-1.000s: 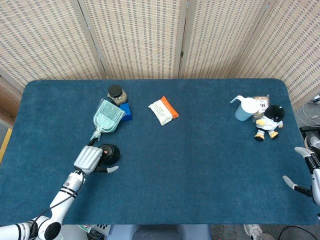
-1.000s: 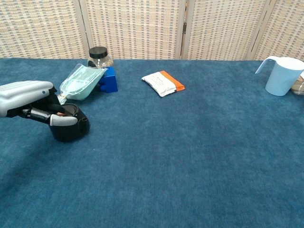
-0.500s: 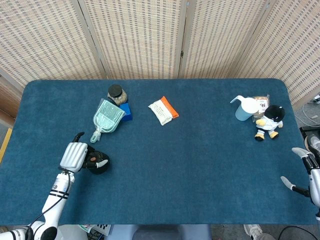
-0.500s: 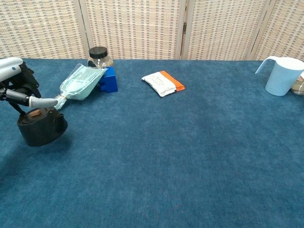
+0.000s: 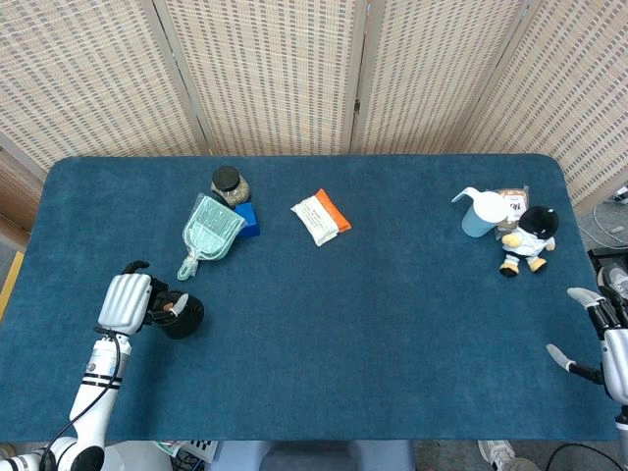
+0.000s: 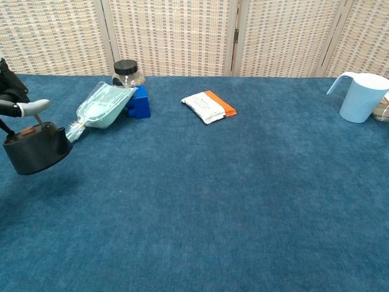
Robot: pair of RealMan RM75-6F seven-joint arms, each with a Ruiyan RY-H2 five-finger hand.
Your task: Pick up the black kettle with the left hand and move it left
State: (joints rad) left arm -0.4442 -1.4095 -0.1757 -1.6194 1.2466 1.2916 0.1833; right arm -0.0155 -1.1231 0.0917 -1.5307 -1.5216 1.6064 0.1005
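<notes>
The left robot hand (image 5: 126,300) holds the black kettle (image 5: 180,314) at the lower left of the head view, its fingers curled over the kettle's top where the handle sits, and the carrying step of the task looks to be in hand. In the chest view the kettle (image 6: 35,148) shows at the far left edge, dark and squat with a small brown knob on its lid, and a pale fingertip of the left robot hand (image 6: 24,108) reaches over it from the frame's edge. The kettle's base is lifted clear of the blue worktop (image 5: 392,324). It is held below and left of the pale green scoop (image 5: 209,234), near the scoop's handle end but apart from it. The move left seems largely made, so the next move calls for setting the kettle down level, then letting the fingers come off the handle without tipping it. The right robot hand (image 5: 594,339) sits at the lower right edge of the head view with its fingers apart and nothing in it.
</notes>
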